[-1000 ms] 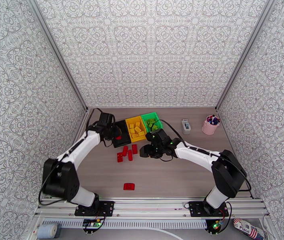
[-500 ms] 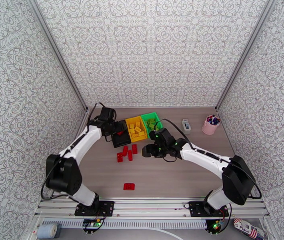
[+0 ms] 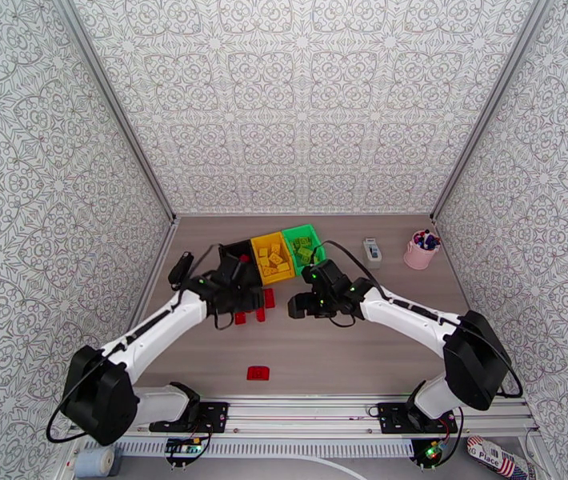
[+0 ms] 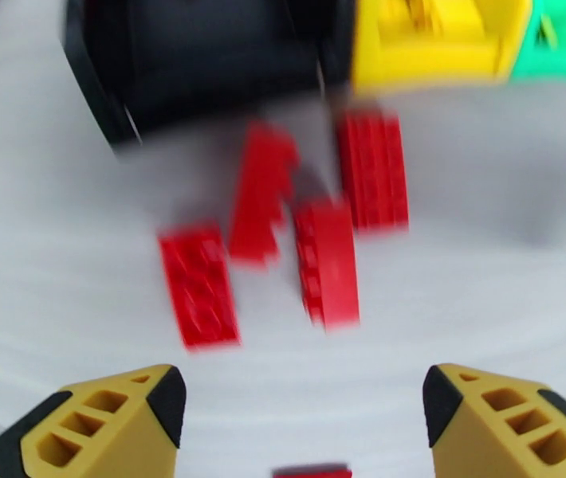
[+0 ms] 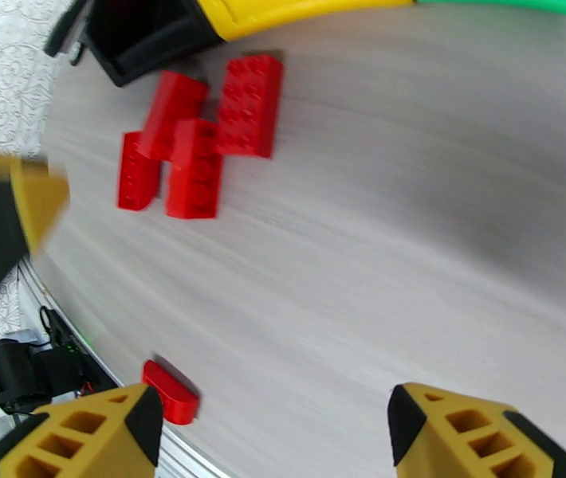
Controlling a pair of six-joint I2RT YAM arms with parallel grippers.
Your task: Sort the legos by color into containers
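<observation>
Since no yellow or green bricks lay loose on the worktop [image 3: 364, 354], I judged the sort mostly done. Bins sat joined in a row at upper centre of the top view: black bin [image 4: 203, 81] leftmost, yellow bin [image 4: 434, 53] middle, green bin [image 4: 558, 57] right. Yellow bricks [image 3: 272, 259] were in the yellow bin, green bricks [image 3: 305, 248] in the green one.

Left gripper [image 4: 305, 400]: jaws spread wide, nothing between them, hovering just short of the four red bricks [image 4: 327, 260]. Right gripper [image 5: 275, 412]: jaws likewise apart and empty, over bare worktop right of those bricks.

Left to do, by my read: red only. The four lay bunched just in front of the black bin, some touching. A lone red brick [image 3: 258, 373] sat well apart, lower centre of the top view. Black presumably takes red.

Hard to read:
- The left arm [image 3: 164, 326] crossed the black bin from above and the left wrist view was motion-smeared, so its contents were unclear. A red speck showed there; couldn't confirm a brick.
- Lone brick was cut off at the bottom edge of the left wrist view.
- Blurred yellow-and-black shape [image 5: 8, 225] was cut off at the left edge of the right wrist view. Likely the other arm's finger, not certain.
</observation>
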